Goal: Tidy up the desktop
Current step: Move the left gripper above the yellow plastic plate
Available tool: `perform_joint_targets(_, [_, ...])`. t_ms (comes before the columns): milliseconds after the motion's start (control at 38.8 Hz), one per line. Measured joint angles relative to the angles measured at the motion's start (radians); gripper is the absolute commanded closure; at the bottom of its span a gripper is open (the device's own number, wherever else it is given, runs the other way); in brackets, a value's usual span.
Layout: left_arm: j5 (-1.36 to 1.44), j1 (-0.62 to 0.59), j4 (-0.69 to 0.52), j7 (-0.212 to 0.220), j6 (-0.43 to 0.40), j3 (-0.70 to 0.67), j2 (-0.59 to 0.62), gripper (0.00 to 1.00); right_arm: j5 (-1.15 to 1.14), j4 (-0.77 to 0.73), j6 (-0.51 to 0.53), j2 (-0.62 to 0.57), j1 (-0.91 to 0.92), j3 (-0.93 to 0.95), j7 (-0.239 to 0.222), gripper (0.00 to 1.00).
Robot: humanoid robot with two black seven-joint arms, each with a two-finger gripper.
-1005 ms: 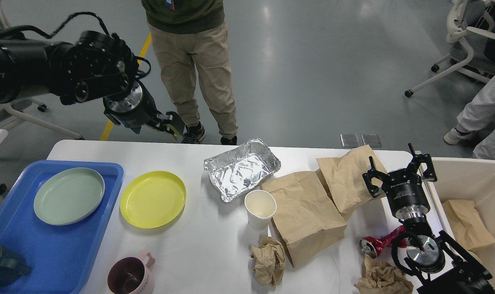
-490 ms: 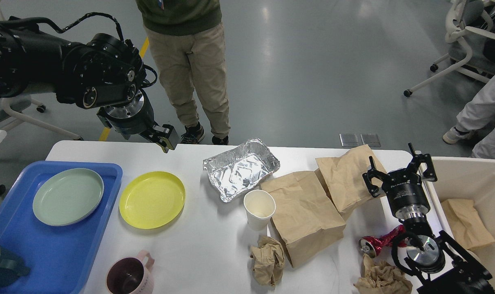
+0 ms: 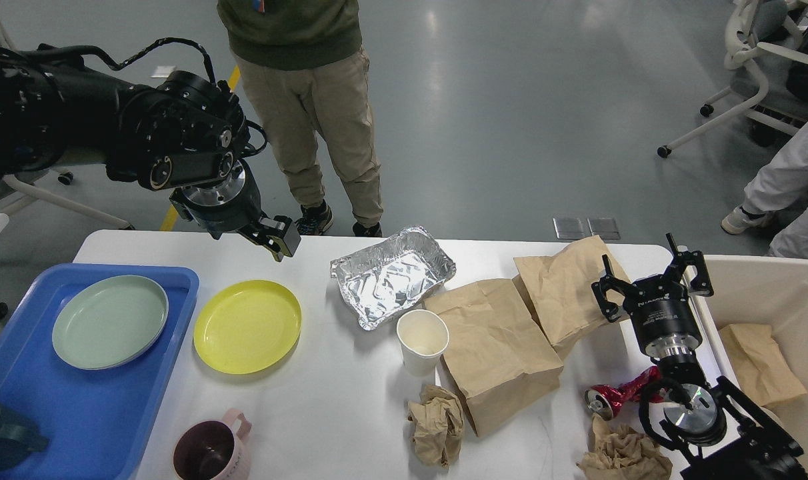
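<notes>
White desktop point(image 3: 324, 400) across the lower half of the frame, cluttered from edge to edge. At lower left, a blue tray point(image 3: 77, 413) holding a pale green plate point(image 3: 109, 321) and, at the very edge, a dark blue cup point(image 3: 4, 437). Just right of the tray, a yellow plate point(image 3: 247, 326) flat on the tabletop; below it, a pink mug point(image 3: 212, 450) cut by the bottom edge. Near centre, a crumpled foil tray point(image 3: 392, 275), with a white paper cup point(image 3: 423, 341) upright just below it. Right of the cup, two brown paper bags point(image 3: 504, 347) lying flat and overlapping, a wad of brown paper point(image 3: 436, 423) below them, another wad point(image 3: 623, 457) at lower right beside a crushed red can point(image 3: 611, 399). At far right, a beige bin point(image 3: 771, 300) with a brown bag inside.

Left gripper point(image 3: 277, 240) at upper left, above the far edge of the desktop beyond the yellow plate, holding nothing, seen end-on and dark: fingers indistinguishable, so open or closed cannot be told. Right gripper point(image 3: 652, 272) at right, fingers spread wide, holding nothing, over the edge of the rightmost bag.
</notes>
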Motion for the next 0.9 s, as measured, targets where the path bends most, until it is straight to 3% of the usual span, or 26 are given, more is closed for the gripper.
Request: perform_joint_targets(902, [0.000,0.098,0.002,0.005,-0.004,-0.031,-0.020,0.04,0.000,0.001,0.001,0.000,0.000,0.000,0.000,0.00])
